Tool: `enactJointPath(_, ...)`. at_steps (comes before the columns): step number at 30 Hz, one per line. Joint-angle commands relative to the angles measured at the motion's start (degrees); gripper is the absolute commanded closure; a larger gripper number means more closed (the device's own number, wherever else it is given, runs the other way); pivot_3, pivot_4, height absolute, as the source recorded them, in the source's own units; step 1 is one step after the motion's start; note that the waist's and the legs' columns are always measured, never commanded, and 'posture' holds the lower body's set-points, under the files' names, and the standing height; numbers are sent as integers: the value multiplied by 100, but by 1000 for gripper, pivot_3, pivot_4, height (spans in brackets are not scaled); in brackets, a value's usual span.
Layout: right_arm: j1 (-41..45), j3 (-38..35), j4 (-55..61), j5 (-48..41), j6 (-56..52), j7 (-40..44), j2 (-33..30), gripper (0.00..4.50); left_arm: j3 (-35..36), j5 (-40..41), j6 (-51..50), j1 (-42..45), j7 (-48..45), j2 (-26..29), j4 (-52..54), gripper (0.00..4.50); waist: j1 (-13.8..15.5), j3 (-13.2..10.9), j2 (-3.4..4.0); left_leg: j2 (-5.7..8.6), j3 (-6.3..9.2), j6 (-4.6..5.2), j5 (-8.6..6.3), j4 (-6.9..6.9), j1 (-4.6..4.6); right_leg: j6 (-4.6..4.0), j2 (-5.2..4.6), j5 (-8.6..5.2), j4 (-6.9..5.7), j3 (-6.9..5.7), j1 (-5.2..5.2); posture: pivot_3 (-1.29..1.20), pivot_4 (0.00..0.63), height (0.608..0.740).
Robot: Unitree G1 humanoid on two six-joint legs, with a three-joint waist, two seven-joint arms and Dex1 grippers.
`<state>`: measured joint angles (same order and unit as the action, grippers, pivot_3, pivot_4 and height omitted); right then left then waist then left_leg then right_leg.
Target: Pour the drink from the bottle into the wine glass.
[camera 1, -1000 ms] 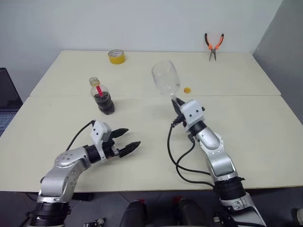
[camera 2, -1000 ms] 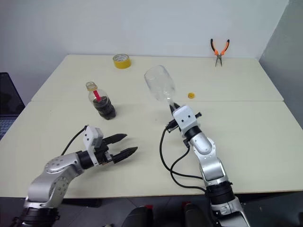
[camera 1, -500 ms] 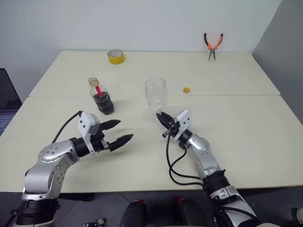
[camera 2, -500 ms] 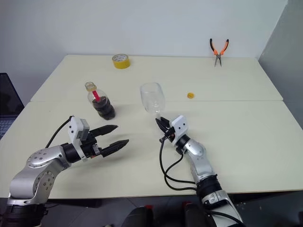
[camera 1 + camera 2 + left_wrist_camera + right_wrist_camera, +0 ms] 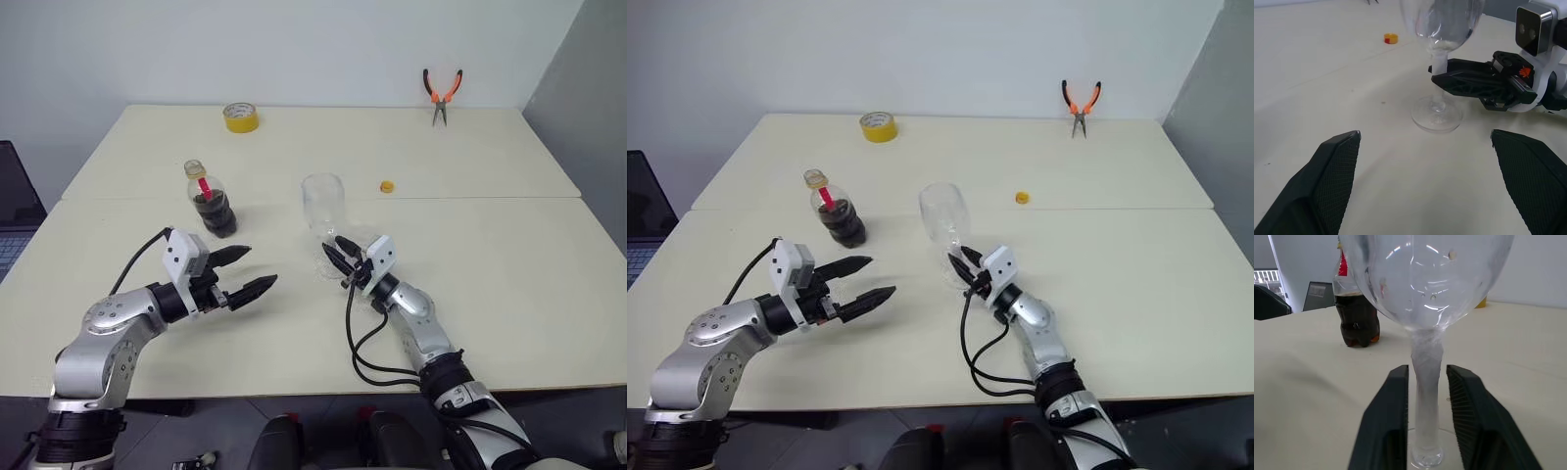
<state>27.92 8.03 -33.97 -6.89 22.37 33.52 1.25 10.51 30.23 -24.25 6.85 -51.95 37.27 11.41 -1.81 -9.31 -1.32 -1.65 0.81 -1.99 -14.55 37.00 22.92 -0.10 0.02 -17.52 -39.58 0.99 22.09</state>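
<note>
The wine glass [image 5: 322,202] stands upright and empty on the table's middle, its foot [image 5: 1437,115] flat on the top. My right gripper [image 5: 336,254] reaches in low from the near side. Its fingers [image 5: 1399,396] flank the thin stem with a narrow gap on each side, so it is open. The bottle [image 5: 211,200] stands to the glass's left with no cap on, the dark drink [image 5: 217,217] filling its lower half. My left gripper [image 5: 246,270] hovers wide open and empty near the bottle's front. A small yellow cap [image 5: 387,185] lies beyond the glass.
A yellow tape roll [image 5: 240,117] sits at the table's far edge. Orange-handled pliers [image 5: 441,94] rest at the table's far edge to the right. A laptop [image 5: 15,201] shows past the table's left edge. A seam [image 5: 470,198] runs across the table.
My right gripper brought the tilted, lifted glass down and towards me, set it upright on the table, and its fingers have eased off the stem. My left gripper rose slightly, still open.
</note>
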Motion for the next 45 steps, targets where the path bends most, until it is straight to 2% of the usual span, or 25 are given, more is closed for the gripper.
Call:
enactJointPath(1, 19, -46, 314, -45, 97, 6, -4, 2138, -39, -11, 111, 111, 25, -31, 179, 0, 1, 0, 0, 0, 0, 0, 0, 0, 0, 0, 0, 0, 0, 1, 0, 0, 150, 740)
enactJointPath(7, 3, -36, 415, -31, 23, -22, -15, 20, -65, -19, 132, 97, 25, -37, 172, 0, 1, 0, 0, 0, 0, 0, 0, 0, 0, 0, 0, 0, 0, 1, 0, 0, 150, 740)
enactJointPath(16, -27, 10, 560, 65, -107, -72, -100, 20, -73, -51, 206, 48, 47, -39, 132, 0, 2, 0, 0, 0, 0, 0, 0, 0, 0, 0, 0, 0, 0, 1, 0, 0, 150, 740)
enactJointPath(24, -162, 296, 546, 646, -390, -253, -445, 20, -30, -84, 283, 37, 49, -78, 9, 0, 3, 0, 0, 1, -1, 0, 0, 0, 0, 0, 0, 0, 0, 0, 0, 0, 150, 740)
enactJointPath(29, -287, 215, 837, 554, -500, -286, -517, 20, 136, -60, 407, -40, 153, -182, -58, 0, 3, 0, 0, 0, -1, 0, 0, 0, 1, 0, 0, 0, 1, 1, 0, 0, 150, 740)
enactJointPath(38, -1609, 456, 3305, 506, -1918, 202, -1412, 20, 454, -31, 610, -263, 754, -550, 217, 0, 32, 1, -2, 2, 1, 1, 0, 2, 2, 0, -5, 0, 3, -1, -3, 0, 150, 740)
enactJointPath(45, -2352, 566, 4548, 530, -2555, 331, -2039, 20, 422, 140, 361, -389, 625, -378, 588, 0, 23, 2, -3, 2, 3, 1, 0, 0, 0, 2, -2, -1, 4, -2, -4, 0, 150, 740)
